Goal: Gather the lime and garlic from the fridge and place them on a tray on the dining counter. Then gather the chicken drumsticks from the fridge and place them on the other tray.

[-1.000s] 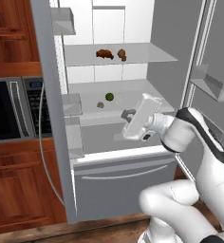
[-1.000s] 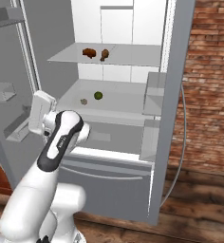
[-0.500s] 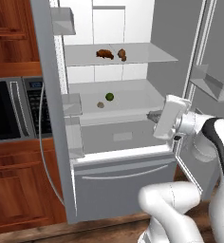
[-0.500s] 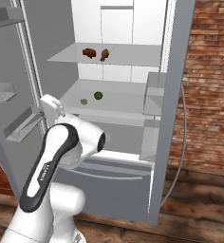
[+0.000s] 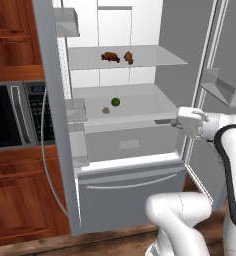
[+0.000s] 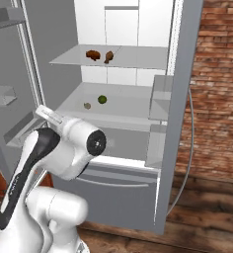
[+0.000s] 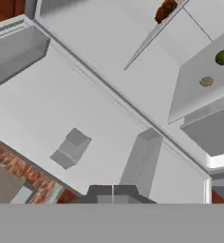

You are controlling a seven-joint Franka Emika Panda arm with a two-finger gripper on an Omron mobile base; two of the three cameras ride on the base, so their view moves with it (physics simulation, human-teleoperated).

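Both fridge (image 5: 140, 30) doors open — arm swung farther right than before, jaws closed, empty.

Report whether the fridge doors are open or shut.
Open: both fridge doors swing outward, exposing the lime and chicken drumsticks on its shelves.

Shelf (image 5: 140, 107): lime (image 5: 115, 102), garlic (image 5: 106, 110)

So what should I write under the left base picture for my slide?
Open fridge with the lime on the middle shelf, two chicken drumsticks above, the shut gripper nearby.
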